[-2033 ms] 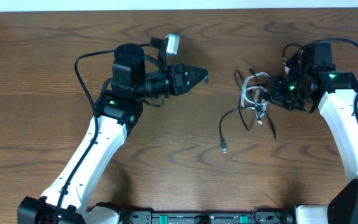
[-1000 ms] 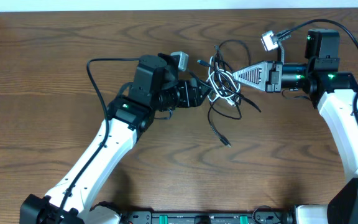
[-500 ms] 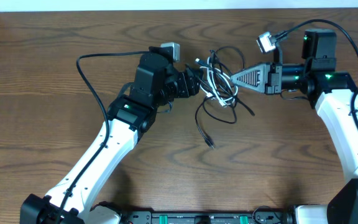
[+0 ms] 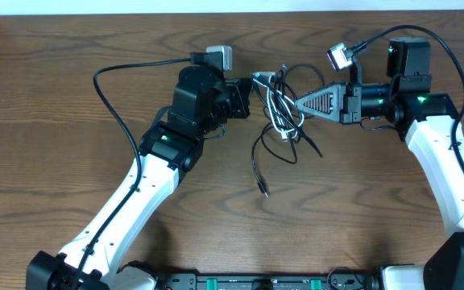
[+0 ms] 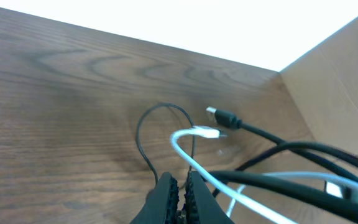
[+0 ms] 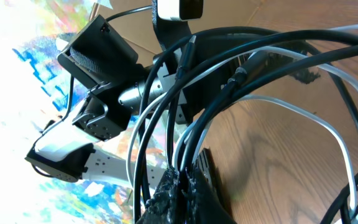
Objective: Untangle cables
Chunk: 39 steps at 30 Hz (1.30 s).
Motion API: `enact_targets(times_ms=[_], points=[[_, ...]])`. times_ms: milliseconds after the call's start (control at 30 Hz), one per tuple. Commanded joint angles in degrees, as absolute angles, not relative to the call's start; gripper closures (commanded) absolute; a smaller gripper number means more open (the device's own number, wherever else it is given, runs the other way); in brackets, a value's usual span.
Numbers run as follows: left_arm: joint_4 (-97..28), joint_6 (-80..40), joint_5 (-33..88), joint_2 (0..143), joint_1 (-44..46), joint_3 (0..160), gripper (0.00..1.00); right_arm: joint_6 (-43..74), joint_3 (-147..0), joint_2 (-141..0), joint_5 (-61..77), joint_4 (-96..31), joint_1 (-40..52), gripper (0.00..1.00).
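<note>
The cables [image 4: 279, 113] are a tangle of one white cord and several black cords, held above the table between my two grippers. My left gripper [image 4: 254, 93] is at the tangle's left side. In the left wrist view its fingers [image 5: 180, 184] are shut on a thin black cord [image 5: 143, 140], with the white cord's plug [image 5: 207, 132] and a black plug [image 5: 224, 117] just beyond. My right gripper [image 4: 300, 103] is at the tangle's right side. In the right wrist view its fingers [image 6: 182, 185] are shut on several black and white cords [image 6: 229, 93]. One black tail ends in a plug [image 4: 265, 192] near the table.
The wooden table [image 4: 361, 209] spreads under both arms, with its far edge [image 4: 95, 11] at the top. A cardboard wall [image 5: 334, 74] stands at the side in the left wrist view. My left arm [image 6: 98, 56] fills the background of the right wrist view.
My right gripper carried the tangle from the right of the table to the middle. My left gripper came in and closed on it. My left gripper has since shifted slightly towards the far edge.
</note>
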State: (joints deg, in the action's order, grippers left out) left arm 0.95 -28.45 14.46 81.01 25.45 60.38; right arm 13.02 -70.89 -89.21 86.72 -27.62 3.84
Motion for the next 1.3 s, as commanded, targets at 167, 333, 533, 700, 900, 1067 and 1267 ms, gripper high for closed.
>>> enact_targets(times_ms=[167, 333, 533, 700, 900, 1067, 1267], points=[[1.3, -27.6, 9.3, 81.7, 25.3, 61.2, 0.92, 13.2, -71.2, -89.3, 89.5, -27.7, 4.2, 0.99], [1.1, -27.5, 8.0, 81.7, 25.3, 61.2, 0.92, 13.2, -71.2, -89.3, 89.0, -27.7, 4.2, 0.99], [-0.4, -27.4, 17.2, 81.7, 25.3, 61.2, 0.92, 13.3, -71.2, -89.3, 88.6, -27.6, 4.2, 0.99], [-1.4, -24.4, 22.8, 81.7, 25.3, 61.2, 0.76, 13.3, -71.2, -89.3, 88.6, -27.7, 4.2, 0.99], [-0.5, -24.0, 27.5, 81.7, 25.3, 61.2, 0.67, 13.2, -71.2, -89.3, 88.6, -27.6, 4.2, 0.99], [-3.2, -23.6, 27.9, 81.7, 25.3, 61.2, 0.66, 13.2, -71.2, -89.3, 88.6, -27.6, 4.1, 0.99], [-7.9, -23.6, 27.9, 81.7, 25.3, 61.2, 0.61, 13.3, -71.2, -89.3, 87.5, -27.6, 4.0, 0.99]])
